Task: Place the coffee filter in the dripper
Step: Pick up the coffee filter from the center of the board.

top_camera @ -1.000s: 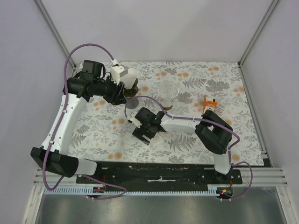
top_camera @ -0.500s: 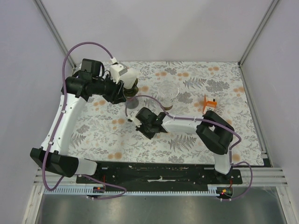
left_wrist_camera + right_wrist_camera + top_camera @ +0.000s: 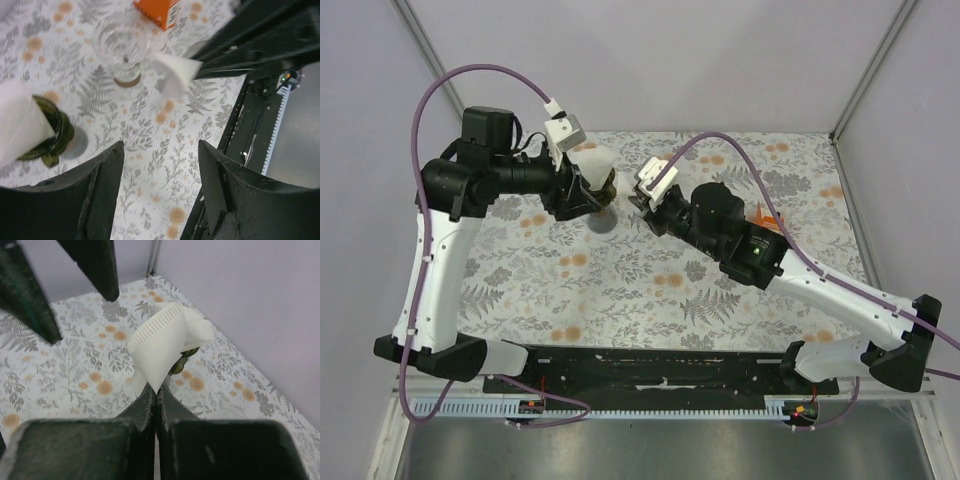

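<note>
In the right wrist view my right gripper point(image 3: 156, 389) is shut on the pointed tip of a white cone-shaped coffee filter point(image 3: 159, 347), held in the air. In the left wrist view that filter point(image 3: 176, 71) hangs just to the right of the clear glass dripper point(image 3: 122, 50), which stands on the table. In the top view the right arm hides the dripper. My left gripper point(image 3: 160, 165) is open with nothing between its fingers. It hovers beside the green holder point(image 3: 56, 137). In the top view my right gripper point(image 3: 642, 196) is close to my left gripper point(image 3: 582, 192).
The green holder point(image 3: 604, 186) carries a stack of white filters point(image 3: 594, 162) at the back left of the floral mat. An orange block point(image 3: 158, 10) lies beyond the dripper. The black base rail point(image 3: 660, 372) runs along the near edge.
The right arm has risen from the mat's middle and swung back, its jaws now shut on a filter. The left arm has lifted and its jaws have opened wider.
</note>
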Tool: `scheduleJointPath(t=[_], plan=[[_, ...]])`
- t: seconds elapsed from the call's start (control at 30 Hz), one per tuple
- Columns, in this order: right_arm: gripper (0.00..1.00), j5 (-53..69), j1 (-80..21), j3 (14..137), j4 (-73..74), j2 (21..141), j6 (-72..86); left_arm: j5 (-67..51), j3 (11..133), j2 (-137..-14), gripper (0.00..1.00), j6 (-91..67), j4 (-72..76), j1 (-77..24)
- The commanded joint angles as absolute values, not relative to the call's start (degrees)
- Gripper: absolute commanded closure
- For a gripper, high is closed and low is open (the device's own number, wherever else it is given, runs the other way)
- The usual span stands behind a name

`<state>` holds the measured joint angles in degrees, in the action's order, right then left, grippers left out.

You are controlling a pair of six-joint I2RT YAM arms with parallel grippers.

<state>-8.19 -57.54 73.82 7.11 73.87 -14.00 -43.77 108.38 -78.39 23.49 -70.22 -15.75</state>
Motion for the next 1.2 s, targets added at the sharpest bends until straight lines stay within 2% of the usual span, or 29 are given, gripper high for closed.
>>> scheduleJointPath(t=[0.0,0.33,0.67,0.73,1.0,1.03,1.13,1.17], plan=[[1.0,-10.1,-57.6,78.0,3.8,75.2,-12.6,-50.6,115.7,-78.5,0.32,29.7,-74.3,-21.3],[1.0,-5.1,-58.4,77.4,-1.8,71.1,-10.7,-43.6,113.6,-76.1,0.32,24.2,-63.5,-25.1],[1.0,-0.2,-58.2,77.4,-3.3,70.1,-8.8,-46.5,111.8,-77.2,0.34,22.6,-62.1,-26.3],[1.0,2.5,-58.3,77.7,-3.3,70.4,-8.6,-46.8,111.5,-77.3,0.4,22.3,-62.1,-26.7],[1.0,5.0,-58.1,78.0,-3.4,70.2,-8.6,-49.3,111.0,-77.3,0.95,22.3,-62.8,-27.5],[1.0,5.3,-58.2,78.1,-3.3,70.3,-8.7,-49.5,111.0,-77.2,0.98,22.3,-63.0,-27.5],[0.99,5.3,-58.2,78.0,-2.9,70.0,-9.5,-49.8,111.2,-77.1,0.98,22.5,-63.7,-27.5],[0.91,5.3,-58.1,78.0,-2.7,69.7,-9.9,-49.9,111.4,-77.0,0.98,22.5,-63.9,-27.5]])
